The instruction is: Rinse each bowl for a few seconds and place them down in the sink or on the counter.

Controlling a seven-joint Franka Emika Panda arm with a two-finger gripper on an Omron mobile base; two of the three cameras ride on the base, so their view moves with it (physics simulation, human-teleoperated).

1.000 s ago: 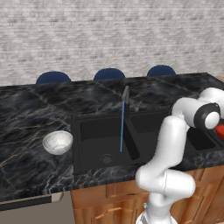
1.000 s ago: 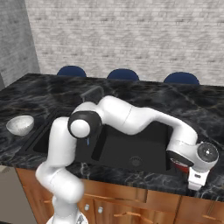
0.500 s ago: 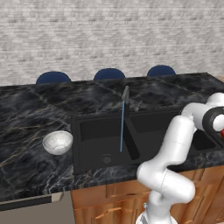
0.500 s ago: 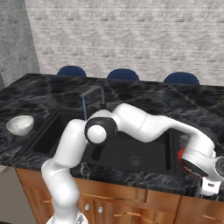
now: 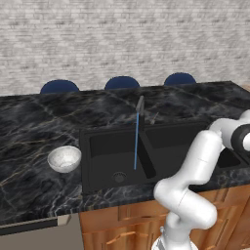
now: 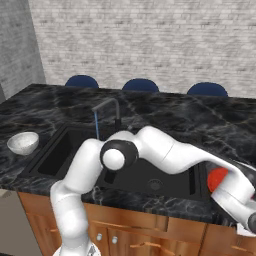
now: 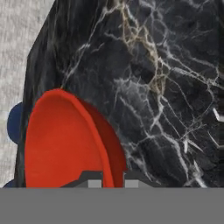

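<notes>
Left base view: we see the white bowl point(image 5: 64, 158) on the black marble counter point(image 5: 34, 127), just left of the sink point(image 5: 146, 146); a thin water stream point(image 5: 136, 141) runs from the faucet point(image 5: 141, 103) into the left basin.

Right base view: the white bowl sits far left; a red bowl point(image 6: 217, 179) shows by the arm's wrist, far right.

Hand view: the gripper point(image 7: 113, 180) is pinched narrow on the red bowl's rim, over the counter.

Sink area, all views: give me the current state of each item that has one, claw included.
Faucet: running, a thin stream falls into the left basin.
Sink: no bowl seen inside.
White bowl: upright on the counter, left of the sink, untouched.
Red bowl: rim pinched between the claw tips, over the counter.
Claw: shut on the red bowl.
</notes>
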